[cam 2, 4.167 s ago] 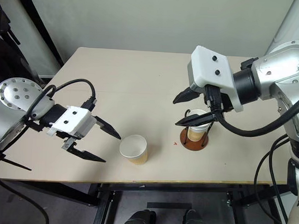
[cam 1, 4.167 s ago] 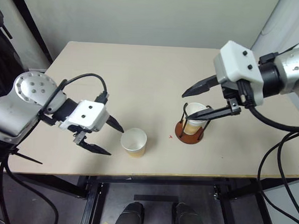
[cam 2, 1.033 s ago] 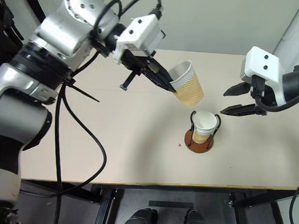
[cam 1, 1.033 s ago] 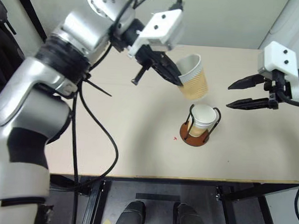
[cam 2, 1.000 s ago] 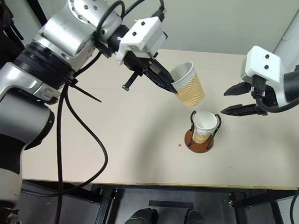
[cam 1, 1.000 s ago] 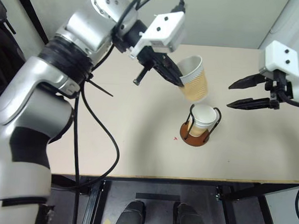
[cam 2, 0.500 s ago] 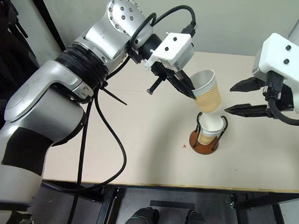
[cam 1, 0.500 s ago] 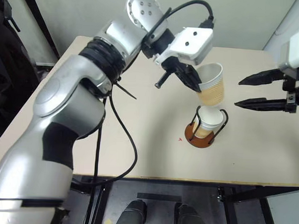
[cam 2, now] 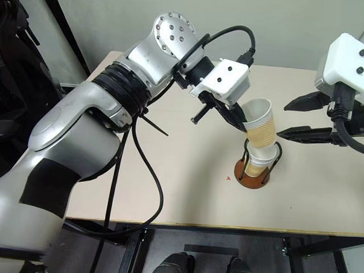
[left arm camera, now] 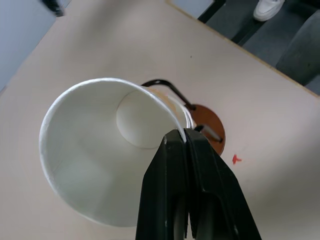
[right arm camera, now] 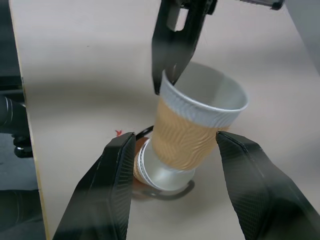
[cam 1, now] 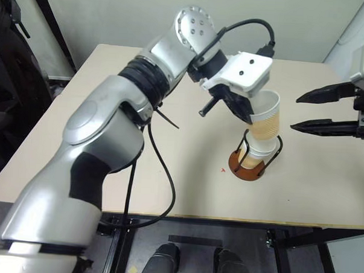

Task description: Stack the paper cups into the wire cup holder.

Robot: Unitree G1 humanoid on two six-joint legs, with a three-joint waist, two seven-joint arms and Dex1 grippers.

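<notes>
My left gripper [cam 1: 249, 119] is shut on the rim of a tan paper cup [cam 1: 267, 119], pinching its wall between both fingers [left arm camera: 181, 145]. That cup hangs tilted, its bottom dipping into the mouth of another paper cup [cam 1: 255, 152] that stands in the wire cup holder [cam 1: 239, 165]. The holder's reddish-brown base and black wire loops sit right of the table's middle. My right gripper [cam 1: 296, 112] is open, a short way right of the holder at the held cup's height. In the right wrist view its fingers [right arm camera: 119, 165] flank the cups without touching them.
The beige table [cam 1: 168, 166] has bare surface to the left and in front of the holder. A small red mark [cam 1: 223, 170] lies just left of the base. The front edge is near, and a dark frame [cam 1: 10, 56] stands off the table's left side.
My left gripper has carried the cup right and down, from above the holder into the mouth of the cup standing in it. The right gripper stays open and has drawn back slightly.
</notes>
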